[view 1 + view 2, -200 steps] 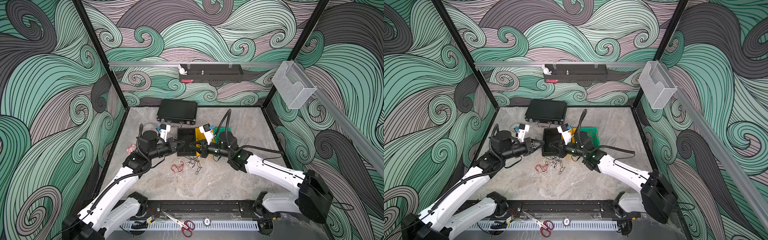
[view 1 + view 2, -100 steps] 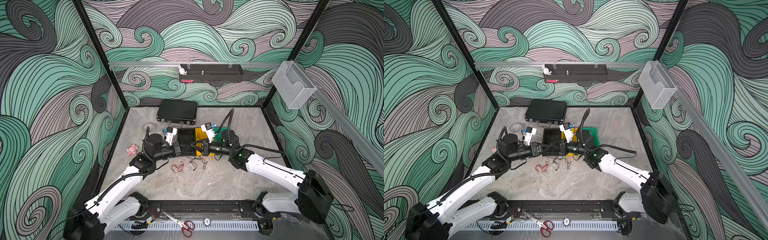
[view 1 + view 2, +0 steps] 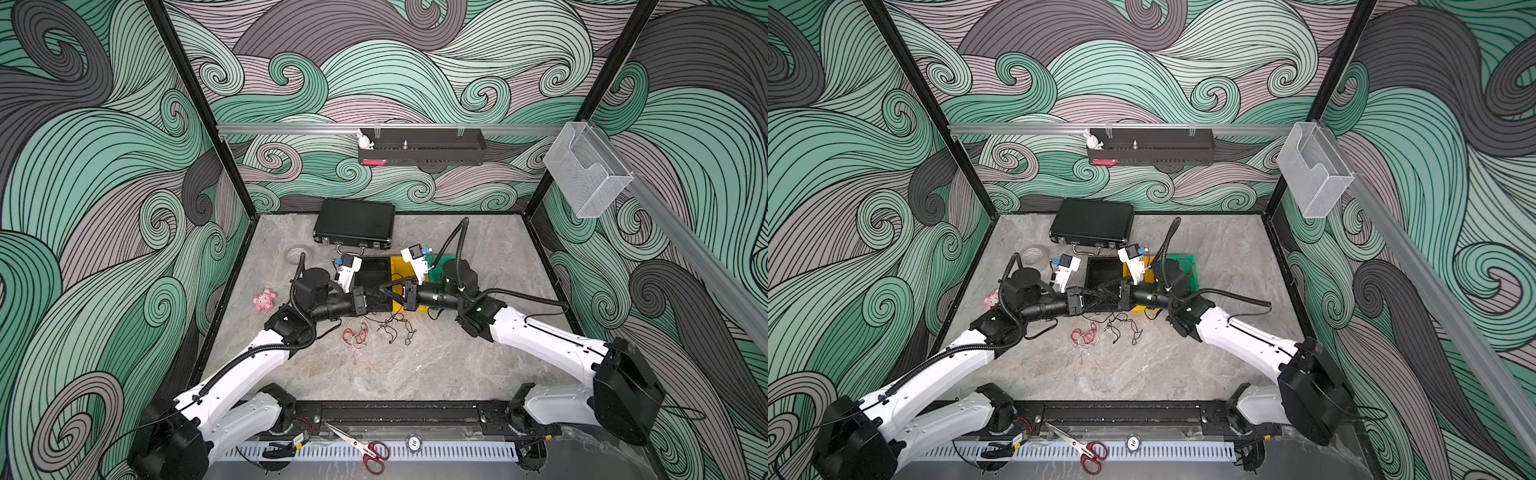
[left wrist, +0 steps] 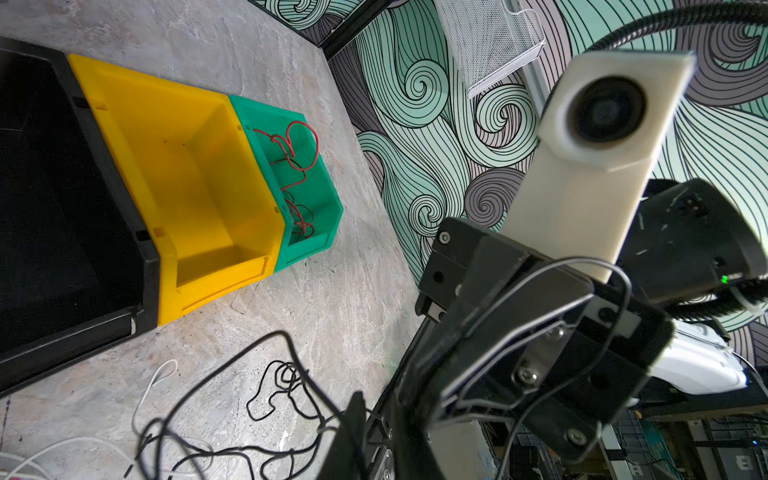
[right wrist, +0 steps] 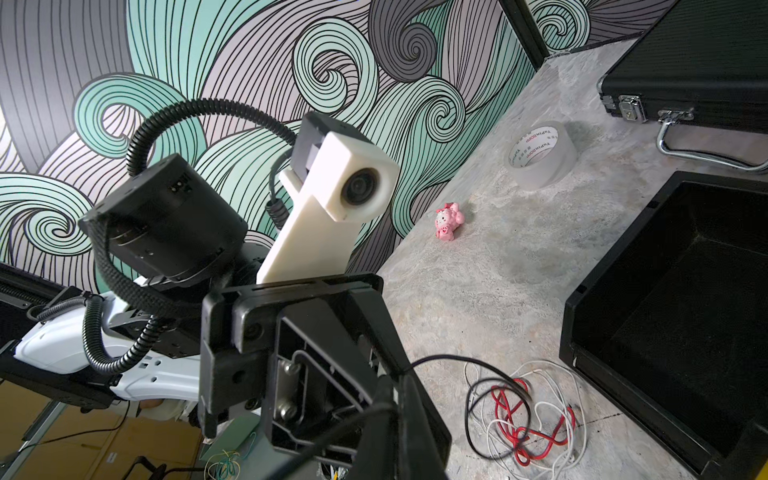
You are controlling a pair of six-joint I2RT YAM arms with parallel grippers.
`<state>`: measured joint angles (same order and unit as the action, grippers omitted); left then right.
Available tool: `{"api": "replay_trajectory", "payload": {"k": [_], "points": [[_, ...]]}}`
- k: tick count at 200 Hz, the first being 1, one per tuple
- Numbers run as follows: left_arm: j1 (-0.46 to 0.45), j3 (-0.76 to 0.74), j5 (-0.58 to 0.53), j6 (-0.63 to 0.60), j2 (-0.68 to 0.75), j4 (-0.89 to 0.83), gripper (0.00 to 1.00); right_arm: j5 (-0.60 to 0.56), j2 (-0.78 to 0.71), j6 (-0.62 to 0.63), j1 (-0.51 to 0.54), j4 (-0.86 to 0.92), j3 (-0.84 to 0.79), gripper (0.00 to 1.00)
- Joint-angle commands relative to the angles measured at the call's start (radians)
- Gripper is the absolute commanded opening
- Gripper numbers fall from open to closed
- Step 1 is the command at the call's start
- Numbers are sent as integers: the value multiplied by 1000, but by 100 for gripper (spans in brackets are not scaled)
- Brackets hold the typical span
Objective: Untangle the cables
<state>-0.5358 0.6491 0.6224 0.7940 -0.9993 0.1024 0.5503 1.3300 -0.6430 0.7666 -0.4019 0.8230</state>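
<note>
The cables lie in a loose pile on the table in front of the bins: red (image 3: 356, 336), black (image 3: 395, 328) and white (image 3: 332, 343). A further red cable (image 4: 297, 166) lies in the green bin (image 4: 328, 216). My two grippers meet tip to tip above the pile. The right gripper (image 3: 386, 289) (image 5: 395, 386) is shut on a black cable strand that runs down to the pile (image 5: 469, 415). The left gripper (image 3: 376, 296) (image 4: 376, 436) shows a narrow gap between its fingers, with a thin black strand crossing it.
A black bin (image 3: 374, 270), yellow bin (image 3: 397, 266) and green bin (image 3: 440, 264) stand in a row behind the grippers. Behind them lies a black case (image 3: 353, 224). A tape roll (image 3: 297, 254) and pink toy (image 3: 264, 300) sit left. Scissors (image 3: 365, 451) lie on the front rail.
The left gripper has moved right until it meets the right gripper. Its jaws have parted slightly. The black cable hangs slacker over the pile.
</note>
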Motion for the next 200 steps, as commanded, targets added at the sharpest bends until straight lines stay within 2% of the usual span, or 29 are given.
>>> {"api": "replay_trajectory", "payload": {"k": [1, 27, 61, 78, 92, 200], "points": [[-12, -17, 28, 3, 18, 50, 17, 11, -4, 1, -14, -16, 14, 4], [-12, -26, -27, -4, 55, -14, 17, 8, -45, -1, -41, -18, -10, 4], [-12, -49, -33, 2, 83, 11, 18, 18, -55, -4, -56, -10, -21, 4], [-13, -45, -13, -5, 68, 20, 32, 35, -42, -26, -55, -38, -19, 4], [-17, -38, 0, -17, 54, 18, 36, 45, -28, -42, -55, -53, -15, 4], [-49, 21, -29, -142, -36, -2, 42, 67, 9, -60, -24, -66, 9, 5]]}}
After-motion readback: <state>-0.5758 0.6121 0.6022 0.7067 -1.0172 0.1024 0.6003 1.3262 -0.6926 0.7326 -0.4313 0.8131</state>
